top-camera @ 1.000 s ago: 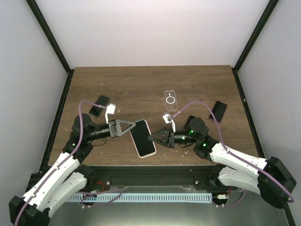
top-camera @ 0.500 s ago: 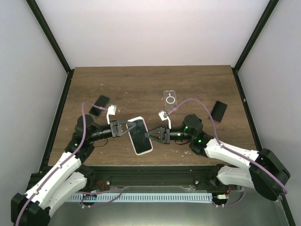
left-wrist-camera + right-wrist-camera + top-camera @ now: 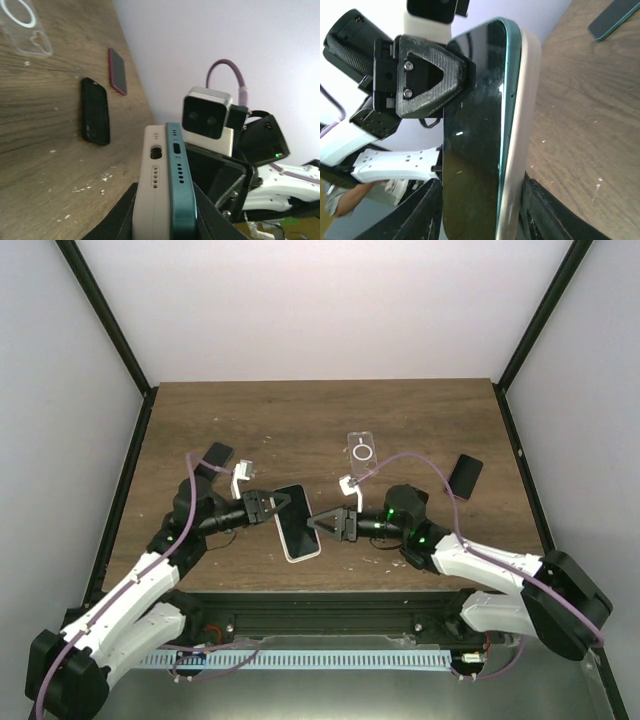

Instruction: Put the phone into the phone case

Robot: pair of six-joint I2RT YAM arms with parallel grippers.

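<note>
A teal-edged phone lies face up against a white phone case, held off the table between both arms. In the left wrist view the phone's bottom edge and the case's edge stand side by side, and my left gripper is shut on the pair. My left gripper holds the far-left end. My right gripper is at the middle of the right long side. Its jaws stand open on either side of the dark screen and case.
A clear case with a white ring lies on the table behind. A dark phone lies at the right and another at the left. A black case lies on the table near the right arm.
The phone and case moved down and away from the near edge. My left gripper closed onto their end. My right gripper's jaws, shut before, opened around the right long side.
</note>
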